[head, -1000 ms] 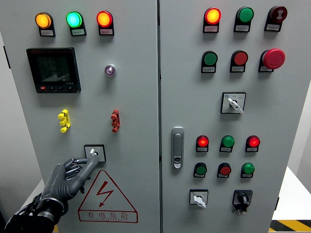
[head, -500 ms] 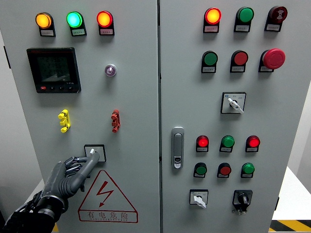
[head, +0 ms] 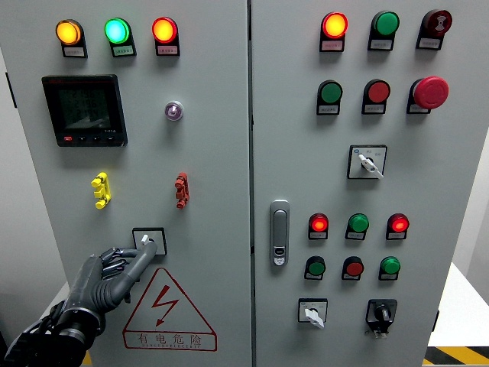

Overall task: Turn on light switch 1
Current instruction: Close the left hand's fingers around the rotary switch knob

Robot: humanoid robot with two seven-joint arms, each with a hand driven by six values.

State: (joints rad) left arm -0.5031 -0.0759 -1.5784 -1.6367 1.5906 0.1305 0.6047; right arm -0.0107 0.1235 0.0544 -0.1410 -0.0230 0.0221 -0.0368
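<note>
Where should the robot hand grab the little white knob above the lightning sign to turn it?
Pinch the small white rotary switch knob by its raised pointer bar, coming straight at the grey cabinet door. The bar sticks outward. The left robot hand already touches it from lower left.

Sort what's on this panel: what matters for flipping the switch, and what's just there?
In play:
left hand
rotary switch at its fingertip

Just there:
display meter
door handle
red emergency button
warning triangle sticker

The left hand (head: 105,279) points up and to the right, its fingertips (head: 147,248) touching the switch (head: 148,241). The warning triangle (head: 168,308) is just below the fingers, the door handle (head: 280,232) well to their right.
</note>
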